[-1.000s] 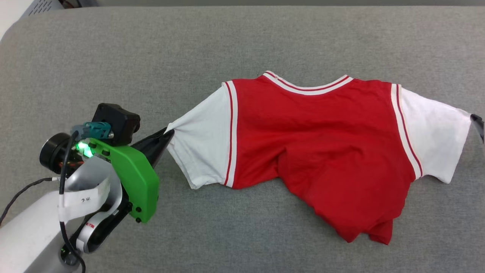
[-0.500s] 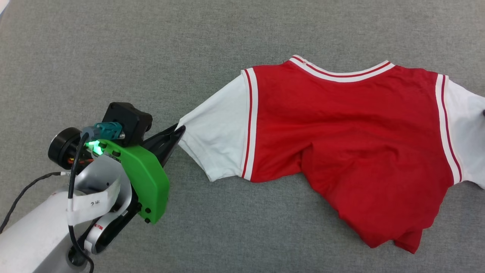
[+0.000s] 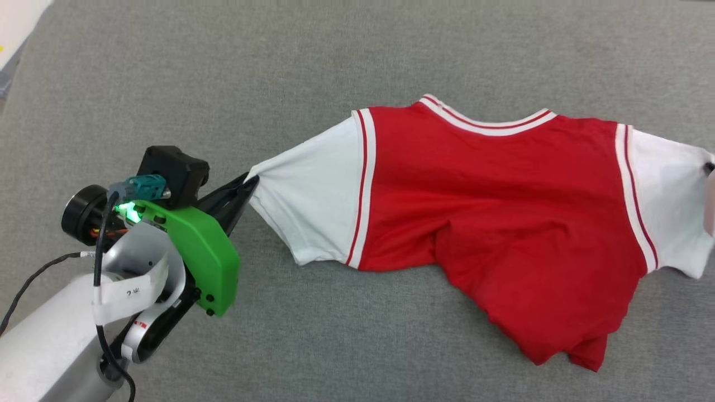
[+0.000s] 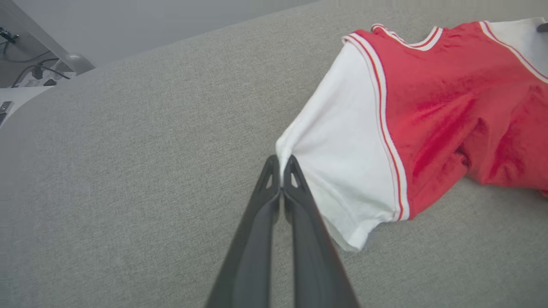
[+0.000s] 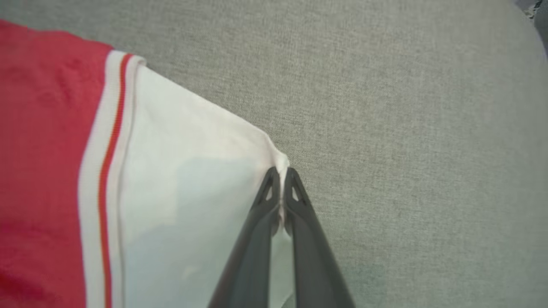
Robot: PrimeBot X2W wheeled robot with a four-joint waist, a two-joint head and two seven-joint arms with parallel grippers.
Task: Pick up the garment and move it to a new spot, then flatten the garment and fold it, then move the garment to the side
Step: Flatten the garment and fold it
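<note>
The garment (image 3: 503, 206), red with white short sleeves and striped trim, lies spread across the grey surface, its lower part bunched toward the near right. My left gripper (image 3: 252, 180) is shut on the tip of the garment's left sleeve (image 4: 342, 171); the left gripper (image 4: 281, 164) pinches that white hem between its closed fingers. At the far right edge of the head view, my right gripper (image 3: 709, 167) meets the other sleeve. In the right wrist view the right gripper (image 5: 281, 174) is shut on the corner of the garment's white sleeve (image 5: 184, 192).
The grey fabric surface (image 3: 279, 67) stretches all around the garment. A pale floor strip shows past its far left corner (image 3: 17, 28). Cables and a table edge (image 4: 25, 77) sit beyond the surface in the left wrist view.
The head camera has shifted. My right gripper has closed on the right sleeve's corner. The left gripper stays shut on the left sleeve, and the garment looks about as widely spread as before.
</note>
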